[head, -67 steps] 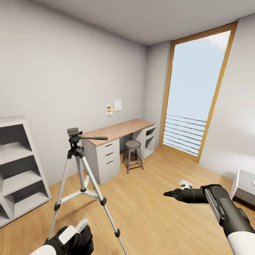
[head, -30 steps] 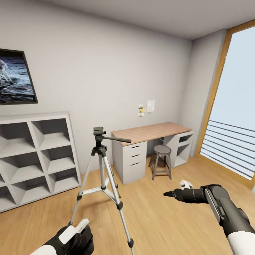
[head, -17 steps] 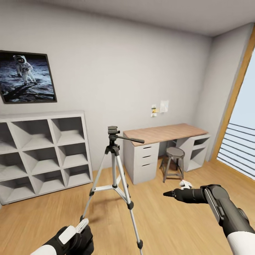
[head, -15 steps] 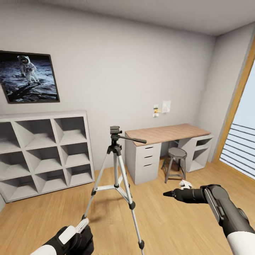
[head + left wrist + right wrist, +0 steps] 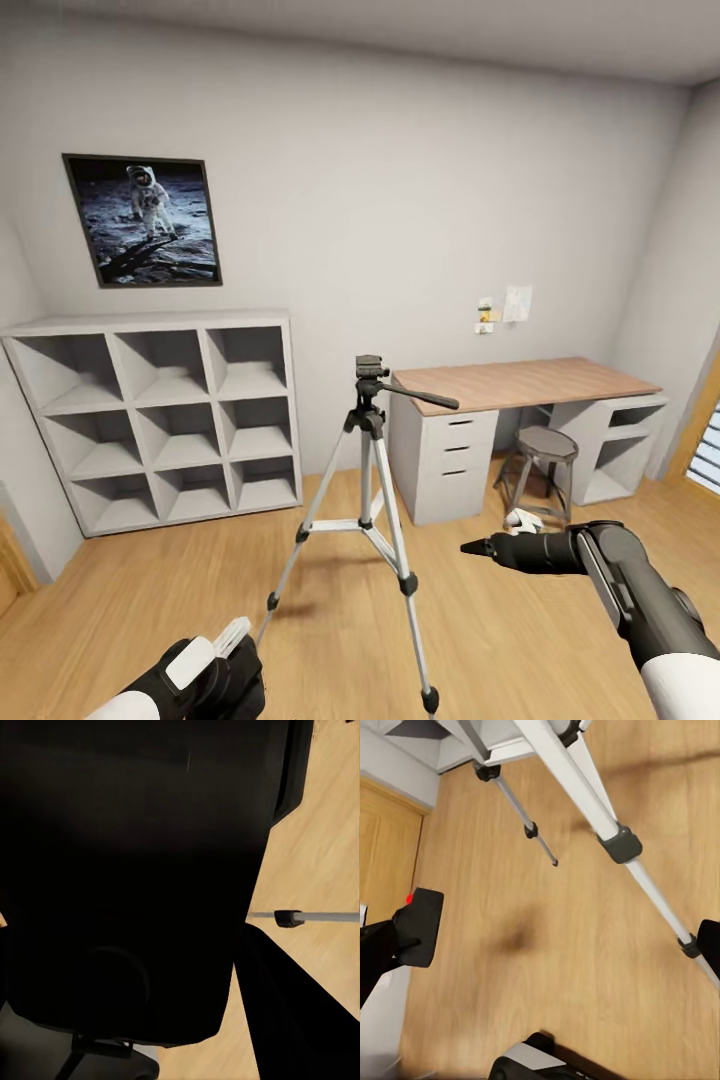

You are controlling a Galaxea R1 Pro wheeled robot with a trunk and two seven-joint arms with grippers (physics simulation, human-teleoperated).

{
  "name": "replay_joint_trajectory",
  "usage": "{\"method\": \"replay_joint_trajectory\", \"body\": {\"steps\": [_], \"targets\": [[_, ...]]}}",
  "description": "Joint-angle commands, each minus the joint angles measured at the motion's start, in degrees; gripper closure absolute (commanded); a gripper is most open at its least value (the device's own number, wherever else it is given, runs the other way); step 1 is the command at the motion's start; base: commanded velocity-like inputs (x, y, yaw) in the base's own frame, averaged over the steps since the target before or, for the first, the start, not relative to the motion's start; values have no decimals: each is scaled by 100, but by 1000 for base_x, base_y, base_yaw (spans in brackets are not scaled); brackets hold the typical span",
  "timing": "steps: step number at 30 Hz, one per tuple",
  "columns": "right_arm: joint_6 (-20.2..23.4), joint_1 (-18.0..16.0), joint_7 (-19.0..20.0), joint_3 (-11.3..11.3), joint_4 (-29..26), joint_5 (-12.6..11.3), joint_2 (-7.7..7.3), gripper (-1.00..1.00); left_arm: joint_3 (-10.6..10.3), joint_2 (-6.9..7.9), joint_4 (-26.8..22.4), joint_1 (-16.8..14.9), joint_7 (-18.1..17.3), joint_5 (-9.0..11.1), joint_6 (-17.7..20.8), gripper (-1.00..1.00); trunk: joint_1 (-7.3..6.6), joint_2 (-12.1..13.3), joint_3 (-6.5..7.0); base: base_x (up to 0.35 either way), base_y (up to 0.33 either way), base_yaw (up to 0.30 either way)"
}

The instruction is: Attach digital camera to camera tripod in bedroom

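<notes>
Standing a little back from the tall silver-legged camera tripod (image 5: 368, 470), which rises mid-floor on the light wood plank floor (image 5: 520, 640) with its feet splayed wide, I judge for steadiness. Its black pan head (image 5: 371, 370) sits bare on top, long handle (image 5: 425, 396) pointing toward the wood-topped desk (image 5: 520, 382); that bare plate is where the load must go. My left claw (image 5: 232, 640) hangs low at my side. The right wrist view shows the small black digital camera (image 5: 420, 928) with its red button clamped in dark fingers, so I read the left claw as clenched on it, carried low and close, likely to keep it safe while travelling. In the left wrist view the same black body (image 5: 127, 870) crowds the lens, with a sliver of tripod leg beyond. My right claw (image 5: 480, 547) reaches forward at waist height, fingers spread open, grasping nothing, probably kept free to steady the head. Count: one tripod, three legs; one camera; one desk with three drawers; one round grey stool (image 5: 543, 447) tucked beside it; one grey cube shelf (image 5: 150, 322), nine cells; one astronaut moon picture (image 5: 145, 220). Next, by my reckoning: close in and raise the camera over the pan head.
</notes>
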Motion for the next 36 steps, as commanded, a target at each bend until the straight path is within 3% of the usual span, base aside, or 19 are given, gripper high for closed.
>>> {"method": "replay_joint_trajectory", "body": {"steps": [1, 13, 36], "targets": [[41, -4, 21, -9, -5, 3, 0, -100, 47, -4, -13, -4, 38, 21, 34, 100, 2, -10, -11, 0, 0, 274], [41, -4, 14, -28, 56, 8, -4, -100, 45, -8, -5, -4, 31, 3, 34, 100, 2, -10, -11, 45, 0, 110], [41, -4, 15, -41, 106, -48, -54, -100, 45, 4, 4, -4, 27, 9, 34, 100, 2, -10, -11, 308, 0, 1]]}}
